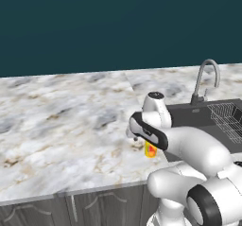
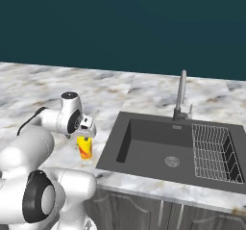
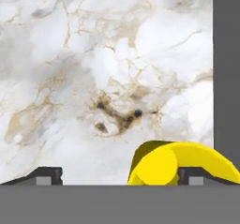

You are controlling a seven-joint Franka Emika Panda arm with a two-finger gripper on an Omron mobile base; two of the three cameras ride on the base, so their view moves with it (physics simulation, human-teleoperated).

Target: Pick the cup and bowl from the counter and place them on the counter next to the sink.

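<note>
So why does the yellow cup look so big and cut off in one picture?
Hand view: the camera sits close above the cup, so it looms large and the grey gripper body hides part of it. Right base view: the same cup looks small and sharp on the counter beside the sink, under even light with no glare.

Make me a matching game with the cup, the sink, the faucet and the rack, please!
Things:
1. cup
2. sink
3. faucet
4. rack

Clues:
A. curved and silver, behind the basin
B. yellow, standing on the counter under the gripper
C. wire, inside the basin's right end
D. dark grey, sunk into the counter

Pairs: 1-B, 2-D, 3-A, 4-C
</note>
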